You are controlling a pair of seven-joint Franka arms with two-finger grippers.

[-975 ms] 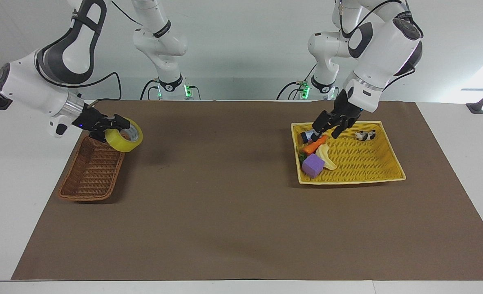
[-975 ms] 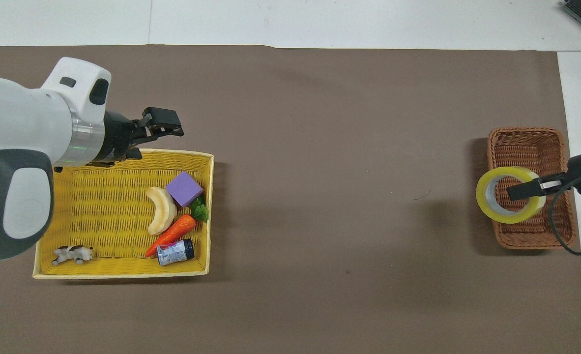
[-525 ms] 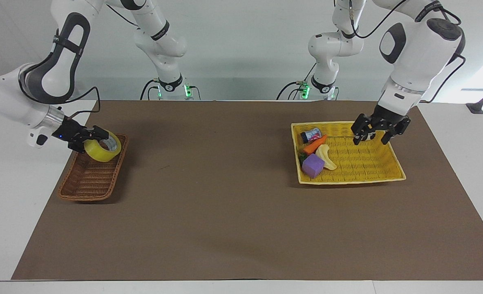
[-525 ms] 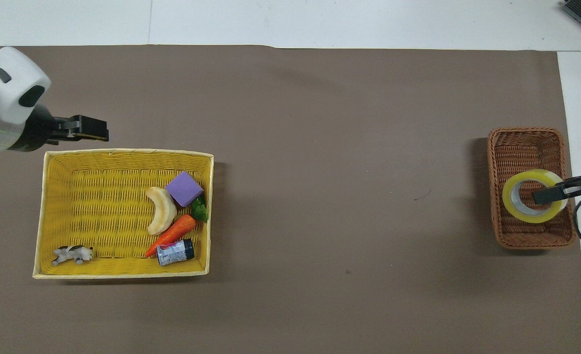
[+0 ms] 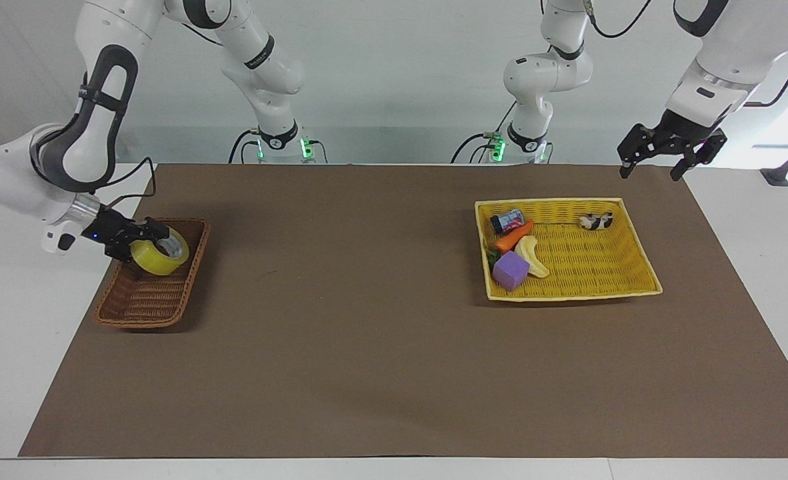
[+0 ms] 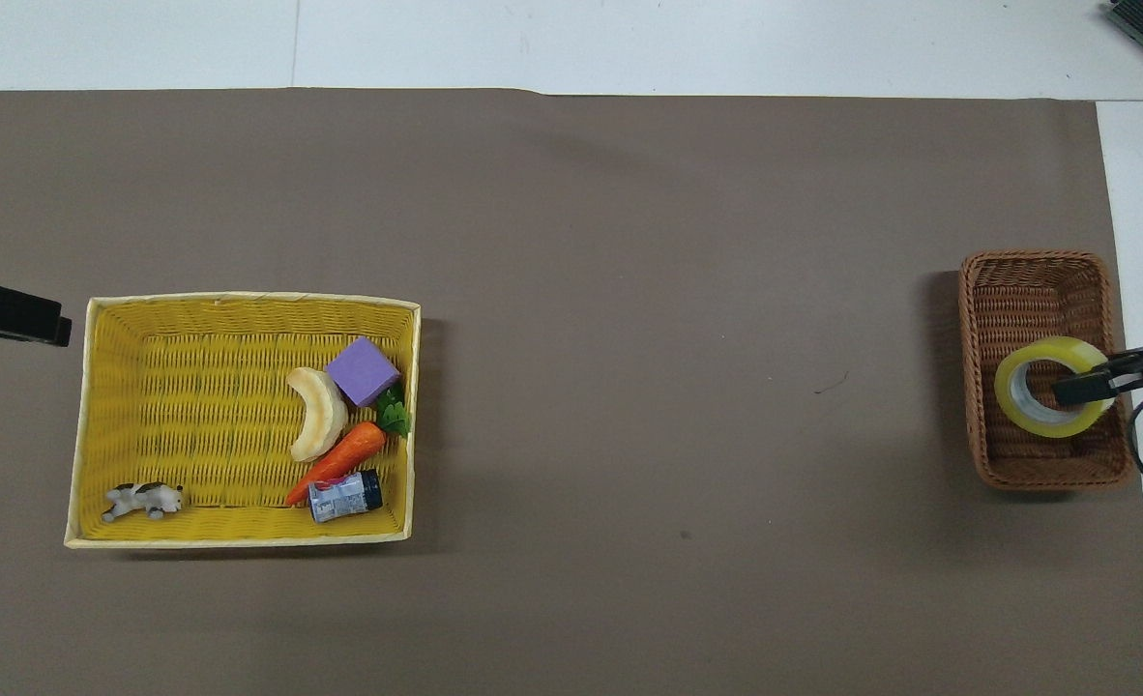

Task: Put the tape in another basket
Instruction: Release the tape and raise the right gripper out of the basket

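Observation:
The yellow tape roll [image 5: 156,263] hangs tilted, low inside the narrow brown wicker basket [image 5: 139,308] at the right arm's end of the table. My right gripper [image 5: 149,233] is shut on the roll's rim, one finger through its core. I cannot tell whether the roll touches the basket floor. In the overhead view the tape [image 6: 1024,414] lies over the middle of the basket [image 6: 1036,274], with the right gripper [image 6: 1082,387] at its rim. My left gripper [image 5: 661,160] is open and empty, raised near the mat's side edge by the yellow tray; only its tip [image 6: 11,314] shows in the overhead view.
The flat yellow tray basket [image 5: 634,283] stands at the left arm's end. It holds a purple cube [image 5: 511,270], a pale banana [image 5: 533,257], a carrot [image 5: 514,237], a small can [image 5: 507,220] and a toy cow [image 5: 596,221]. Brown mat [image 5: 367,300] covers the table.
My right gripper has lowered the tape from above the brown basket's rim down into it. My left gripper has risen away from the yellow tray toward the mat's side edge.

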